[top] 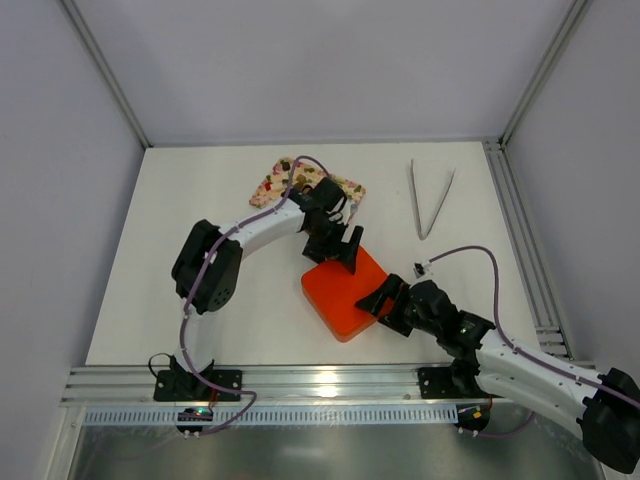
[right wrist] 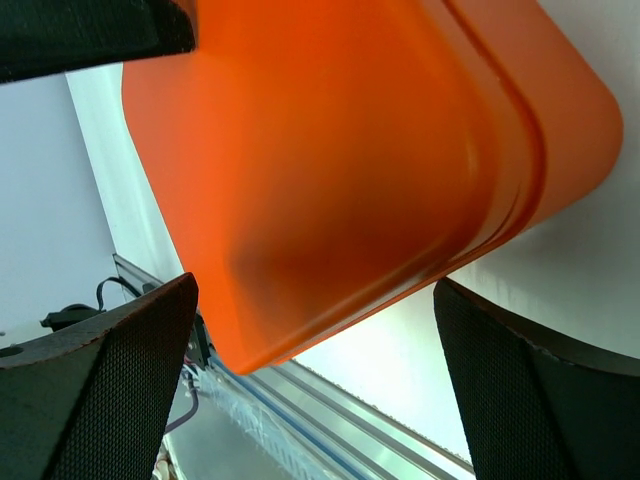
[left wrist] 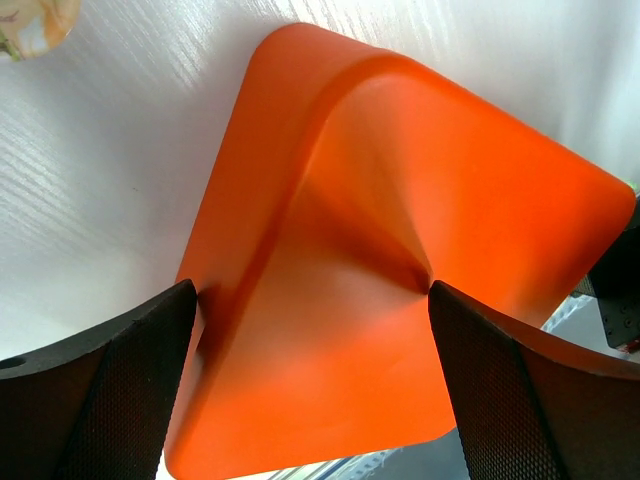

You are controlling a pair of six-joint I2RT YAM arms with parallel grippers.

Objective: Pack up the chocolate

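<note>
Chocolate can't be made out: brown specks on the pink floral-patterned tray toward the table's far edge may be lumps or print, and the orange square plastic box, mid-table, is lidded. Left gripper straddles its far side and right gripper its near-right corner, both w/ jaws wide, holding nothing. Prob. lid work: pads should meet opposite sides squarely, one arm steadying.

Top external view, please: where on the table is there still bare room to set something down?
Bare table lies left of the left arm, and again between the floral tray and the metal tongs. The middle is crowded: the open left gripper and the open right gripper both sit at the orange box.
</note>
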